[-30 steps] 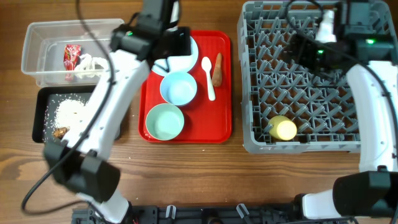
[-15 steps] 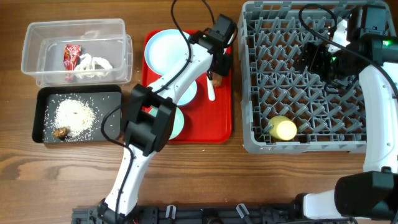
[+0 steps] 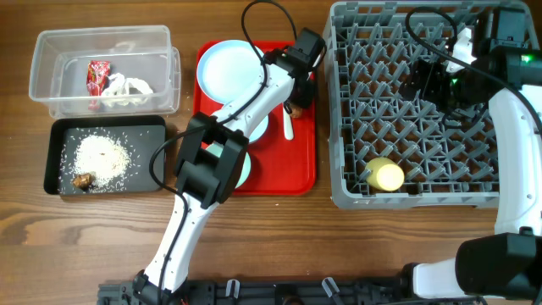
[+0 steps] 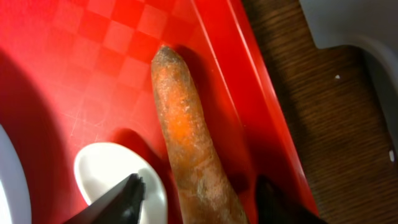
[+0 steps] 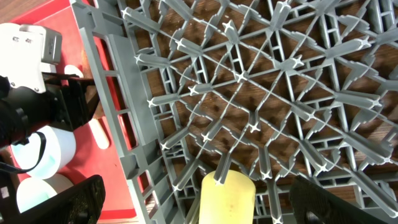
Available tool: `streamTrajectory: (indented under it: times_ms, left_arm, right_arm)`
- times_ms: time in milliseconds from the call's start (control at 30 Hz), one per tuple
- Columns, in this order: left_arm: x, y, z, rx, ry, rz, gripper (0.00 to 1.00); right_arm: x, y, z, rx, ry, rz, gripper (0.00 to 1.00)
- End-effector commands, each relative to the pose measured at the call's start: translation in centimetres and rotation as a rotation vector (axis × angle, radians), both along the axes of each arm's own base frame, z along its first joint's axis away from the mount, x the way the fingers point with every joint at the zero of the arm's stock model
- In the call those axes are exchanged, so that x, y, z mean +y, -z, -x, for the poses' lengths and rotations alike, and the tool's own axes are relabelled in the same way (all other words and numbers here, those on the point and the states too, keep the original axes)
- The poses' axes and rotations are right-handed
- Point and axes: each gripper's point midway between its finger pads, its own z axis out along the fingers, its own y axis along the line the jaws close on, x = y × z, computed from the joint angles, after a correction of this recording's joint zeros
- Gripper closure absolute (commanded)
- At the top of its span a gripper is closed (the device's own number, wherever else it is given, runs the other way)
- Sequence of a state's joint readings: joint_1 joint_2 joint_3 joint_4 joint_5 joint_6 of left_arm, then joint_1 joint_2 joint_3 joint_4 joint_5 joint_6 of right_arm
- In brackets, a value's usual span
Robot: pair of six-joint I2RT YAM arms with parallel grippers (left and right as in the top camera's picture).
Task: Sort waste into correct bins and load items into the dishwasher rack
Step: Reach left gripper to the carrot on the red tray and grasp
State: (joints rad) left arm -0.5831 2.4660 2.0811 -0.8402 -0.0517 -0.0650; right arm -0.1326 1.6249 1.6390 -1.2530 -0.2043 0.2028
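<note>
The orange-brown carrot stick (image 4: 186,149) lies on the red tray (image 4: 99,50) by its right rim, next to the white spoon (image 4: 118,180). My left gripper (image 4: 199,202) is open, its fingers either side of the carrot's lower end; overhead it sits at the tray's top right (image 3: 297,95). The plate (image 3: 227,69) and two bowls (image 3: 239,168) are on the tray, partly under the arm. The yellow cup (image 3: 386,176) lies in the dishwasher rack (image 3: 339,102). My right gripper (image 5: 193,208) is open above the rack.
The clear tub (image 3: 51,93) at the far left holds the red wrapper (image 3: 96,74) and white scraps (image 3: 127,86). The black tray (image 3: 56,135) below it holds rice (image 3: 100,157) and a brown lump (image 3: 82,180).
The left arm swung from the tray's left side to its top right and lowered onto the carrot. The right arm shifted slightly right above the rack.
</note>
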Motion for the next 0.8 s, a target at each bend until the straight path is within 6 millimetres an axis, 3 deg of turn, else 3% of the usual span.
streamTrajectory:
  times_ms: [0,167,300,433,600,767]
  left_arm:
    - [-0.9,1.2,0.6,0.023,0.024,0.001,0.49]
    - [-0.4,1.1,0.3,0.006,0.013,-0.024,0.54]
    - [0.7,-0.4,-0.4,-0.049,-0.014,-0.084,0.57]
    - [0.1,-1.8,-0.3,-0.073,-0.005,-0.074,0.59]
    - [-1.1,-1.7,1.3,-0.055,0.023,-0.090,0.63]
    - [-0.2,-2.1,0.9,-0.120,-0.043,-0.174,0.64]
  right_arm:
    - [-0.2,-1.3,0.0,-0.043,-0.014,0.025,0.04]
    - [-0.2,-1.2,0.0,-0.042,-0.017,0.025,0.04]
    - [-0.2,-1.0,0.0,-0.039,-0.022,0.027,0.04]
    - [-0.2,-1.0,0.0,-0.040,-0.021,0.027,0.04]
    - [-0.2,-0.9,0.1,-0.039,-0.037,0.033,0.04]
    - [-0.2,-1.0,0.0,-0.042,-0.038,0.033,0.04]
